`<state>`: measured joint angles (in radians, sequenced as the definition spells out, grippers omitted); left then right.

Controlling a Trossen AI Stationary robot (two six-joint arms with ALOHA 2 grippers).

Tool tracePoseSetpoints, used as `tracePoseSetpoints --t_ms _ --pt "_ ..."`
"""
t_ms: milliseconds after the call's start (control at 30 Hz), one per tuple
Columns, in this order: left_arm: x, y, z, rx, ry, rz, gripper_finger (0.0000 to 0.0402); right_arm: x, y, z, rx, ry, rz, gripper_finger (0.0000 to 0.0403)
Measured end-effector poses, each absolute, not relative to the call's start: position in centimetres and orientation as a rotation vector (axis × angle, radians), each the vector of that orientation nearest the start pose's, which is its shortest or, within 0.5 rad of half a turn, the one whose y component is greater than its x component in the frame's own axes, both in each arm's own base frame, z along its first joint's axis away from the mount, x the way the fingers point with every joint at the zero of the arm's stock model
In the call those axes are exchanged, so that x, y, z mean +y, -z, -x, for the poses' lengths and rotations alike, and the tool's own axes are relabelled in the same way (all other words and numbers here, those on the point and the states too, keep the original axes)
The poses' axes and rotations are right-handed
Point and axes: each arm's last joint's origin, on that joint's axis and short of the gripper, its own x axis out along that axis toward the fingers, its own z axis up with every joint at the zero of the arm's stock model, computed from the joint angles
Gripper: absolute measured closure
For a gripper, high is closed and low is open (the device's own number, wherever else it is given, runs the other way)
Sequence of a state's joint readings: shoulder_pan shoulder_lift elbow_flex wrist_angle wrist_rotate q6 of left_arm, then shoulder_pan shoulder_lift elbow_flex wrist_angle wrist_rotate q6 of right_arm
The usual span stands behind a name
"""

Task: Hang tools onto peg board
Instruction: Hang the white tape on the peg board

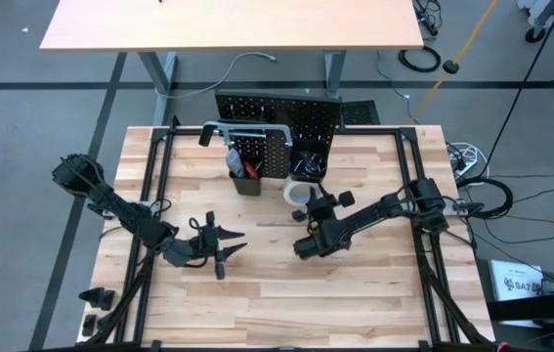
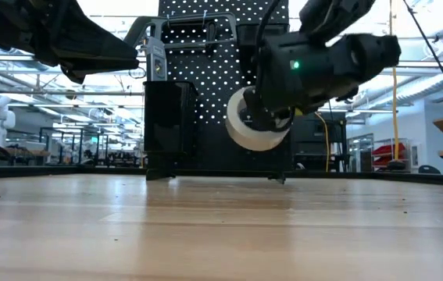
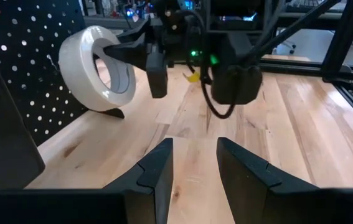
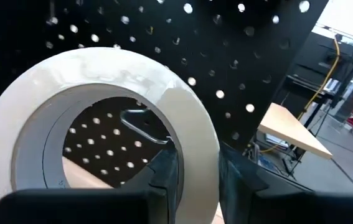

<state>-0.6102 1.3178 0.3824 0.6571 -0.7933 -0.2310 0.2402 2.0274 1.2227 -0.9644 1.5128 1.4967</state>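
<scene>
Tape roll (image 4: 111, 124) hangs clenched in the right gripper (image 3: 140, 53), hole facing the peg board (image 4: 238, 56) hook (image 4: 142, 127); left gripper (image 3: 192, 168) waits open.

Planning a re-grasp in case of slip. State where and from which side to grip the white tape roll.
Grip the band of the white tape roll, one finger through its open centre, one outside, coming from the side facing away from the peg board. The right end effector holds it so, upright.

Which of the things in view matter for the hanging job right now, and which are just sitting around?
Job: tape roll held in the right end effector, peg board, hook, hacksaw already hung.
Sitting around: left end effector, open and empty; far desk; floor cables.
</scene>
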Motion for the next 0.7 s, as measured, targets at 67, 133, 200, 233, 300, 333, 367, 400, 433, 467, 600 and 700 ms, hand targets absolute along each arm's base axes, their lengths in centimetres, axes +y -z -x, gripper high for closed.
tracePoseSetpoints --t_ms 67,133,200,233,300,333,367,400,433,467,600,700 --pt "-11.6 -17.3 -20.2 0.19 -0.205 0.049 0.0274 4.8 -13.4 -33.2 0.224 1.335 0.19 0.0332" --pt "-11.6 -17.3 -20.2 0.19 -0.205 0.049 0.0274 4.4 -13.1 -33.0 0.227 1.345 0.196 0.0332" --pt "-11.6 -17.3 -20.2 0.19 -0.205 0.049 0.0274 4.0 -12.9 -32.9 0.221 1.356 0.189 0.0332" --pt "-11.6 -17.3 -20.2 0.19 -0.205 0.049 0.0274 3.8 -12.8 -32.9 0.219 1.362 0.187 0.0332" --pt "-11.6 -17.3 -20.2 0.19 -0.205 0.049 0.0274 3.5 -12.8 -32.9 0.219 1.371 0.187 0.0332" --pt "-11.6 -17.3 -20.2 0.19 -0.205 0.049 0.0274 3.3 -12.8 -33.0 0.214 1.376 0.186 0.0332" --pt "-11.6 -17.3 -20.2 0.19 -0.205 0.049 0.0274 3.2 -12.8 -33.0 0.204 1.38 0.188 0.0332" --pt "-11.6 -17.3 -20.2 0.19 -0.205 0.049 0.0274 3.1 -12.8 -33.1 0.194 1.383 0.187 0.0332" --pt "-11.6 -17.3 -20.2 0.19 -0.205 0.049 0.0274 2.9 -12.8 -33.1 0.19 1.389 0.184 0.0332" --pt "-11.6 -17.3 -20.2 0.19 -0.205 0.049 0.0274 2.8 -12.8 -33.2 0.19 1.394 0.182 0.0332" --pt "-11.6 -17.3 -20.2 0.19 -0.205 0.049 0.0274 2.2 -12.7 -33.7 0.201 1.411 0.191 0.0332" --pt "-11.6 -17.3 -20.2 0.19 -0.205 0.049 0.0274 1.7 -12.8 -34.0 0.209 1.424 0.219 0.0332"
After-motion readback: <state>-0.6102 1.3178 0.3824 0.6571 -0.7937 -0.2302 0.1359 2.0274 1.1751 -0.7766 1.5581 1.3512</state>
